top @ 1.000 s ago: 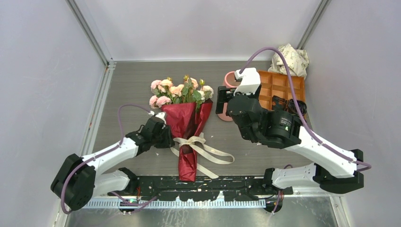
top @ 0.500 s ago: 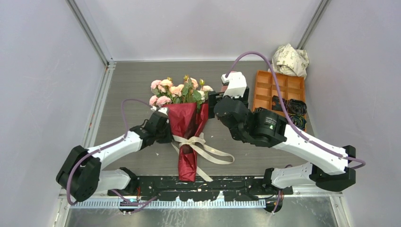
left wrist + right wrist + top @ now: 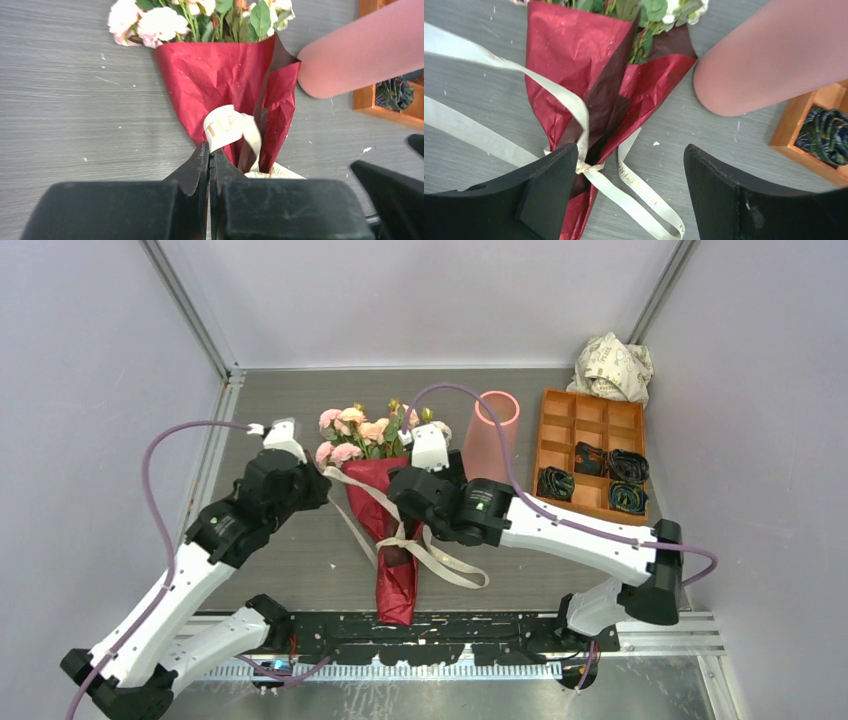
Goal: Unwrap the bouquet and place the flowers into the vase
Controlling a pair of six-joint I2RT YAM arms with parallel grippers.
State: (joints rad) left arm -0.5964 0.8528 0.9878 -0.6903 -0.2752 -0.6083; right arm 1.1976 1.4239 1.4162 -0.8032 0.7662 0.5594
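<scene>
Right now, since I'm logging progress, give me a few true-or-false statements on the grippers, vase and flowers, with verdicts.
1. The left gripper is shut on the ribbon. True.
2. The right gripper grips the vase. False: it hangs open over the bouquet.
3. The vase stands between the bouquet and the tray. True.
4. The flowers are in the vase. False: they sit in the red paper.

The left arm and right arm are showing white covers between bulky black joints. A mauve cable is trailing along each. The left end effector and right end effector are carrying matte black wedge-shaped fingers.
</scene>
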